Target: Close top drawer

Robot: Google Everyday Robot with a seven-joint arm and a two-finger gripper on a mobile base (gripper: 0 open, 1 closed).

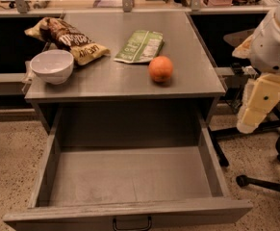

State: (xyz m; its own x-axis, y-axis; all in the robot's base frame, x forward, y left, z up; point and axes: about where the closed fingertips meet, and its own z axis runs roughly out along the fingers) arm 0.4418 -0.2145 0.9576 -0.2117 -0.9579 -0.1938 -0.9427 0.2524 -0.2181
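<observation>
A bag of chips and a white bowl sit at the left of the grey tabletop, with a green packet and an orange towards the middle and right. Below it the top drawer stands pulled far out towards the near side. It appears empty, and its front panel and dark bar handle are at the near edge of the view.

The gripper hangs to the right of the table, beside the drawer's right wall and well apart from the front panel. It is almost fully open.

To close the drawer well, the arm would likely need to come round to the near side of the front panel. It should press flat near the handle, at the panel's middle, so the wide box runs straight on its rails rather than skewing. A steady push towards the far side seems better than a shove, which might roll the orange. The chair base on the floor at right could get in the way of the swing.
</observation>
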